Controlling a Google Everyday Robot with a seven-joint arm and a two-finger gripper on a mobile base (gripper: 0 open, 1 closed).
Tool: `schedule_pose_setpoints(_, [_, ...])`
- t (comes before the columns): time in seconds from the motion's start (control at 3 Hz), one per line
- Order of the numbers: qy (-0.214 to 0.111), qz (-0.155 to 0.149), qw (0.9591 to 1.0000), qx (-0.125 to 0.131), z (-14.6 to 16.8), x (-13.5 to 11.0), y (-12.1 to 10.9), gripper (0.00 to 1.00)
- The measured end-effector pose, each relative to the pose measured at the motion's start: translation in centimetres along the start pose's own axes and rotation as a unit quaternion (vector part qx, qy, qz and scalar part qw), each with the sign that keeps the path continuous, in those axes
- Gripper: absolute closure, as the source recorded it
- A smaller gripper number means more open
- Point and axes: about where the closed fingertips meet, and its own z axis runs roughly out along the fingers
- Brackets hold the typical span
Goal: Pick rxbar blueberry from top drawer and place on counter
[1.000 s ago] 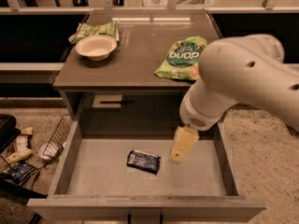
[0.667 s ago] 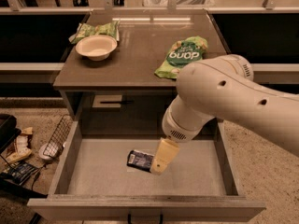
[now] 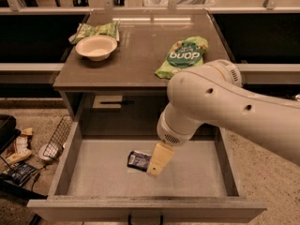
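The rxbar blueberry (image 3: 138, 160), a small dark blue-black bar, lies flat on the grey floor of the open top drawer (image 3: 187, 175), left of centre. My gripper (image 3: 158, 161) hangs down inside the drawer from the big white arm (image 3: 220, 107), right beside the bar's right end and overlapping its edge. Only one pale finger shows. The counter (image 3: 136, 55) is the grey-brown tabletop above the drawer.
On the counter are a cream bowl (image 3: 96, 47), a wrinkled green packet (image 3: 96, 30) behind it and a large light-green chip bag (image 3: 183, 56) at the right. A wire basket (image 3: 58, 137) and clutter (image 3: 18, 158) lie on the floor to the left.
The arm has swung left and lowered, carrying the gripper from the drawer's right half to the bar's right end. The bar has not moved.
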Motion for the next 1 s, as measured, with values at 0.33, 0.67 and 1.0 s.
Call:
schedule_pose_setpoints(0.33, [0.006,-0.008,0.9999,-0.007,4.1,-1.6,1.1,0.00])
schedule_pose_setpoints(0.67, [0.021,-0.005,0.9997,-0.012,9.5,-2.7,1.9,0.00])
schedule_pose_setpoints(1.0, [0.030,0.006,0.9995,-0.011,12.4,-2.4,1.8,0.00])
